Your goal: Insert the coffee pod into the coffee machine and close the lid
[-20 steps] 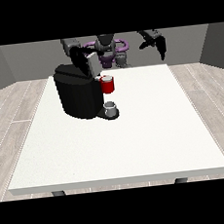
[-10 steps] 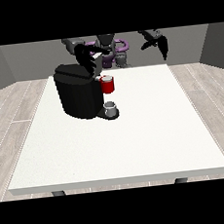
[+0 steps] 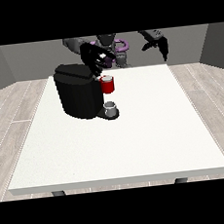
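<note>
while no writing can be read anywhere, one black coffee machine [image 3: 80, 95] stands upright on the white table [image 3: 136, 136], one red holder [image 3: 107, 85] at its front, one grey cup [image 3: 111, 109] below. the hand at the view's left [image 3: 94, 57] hovers above it, fingers at the machine's lid. the hand at the view's right [image 3: 157, 44] hangs apart, fingers relaxed.

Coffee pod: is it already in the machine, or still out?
Already in the machine. The coffee pod is in the coffee machine's red holder.
</note>
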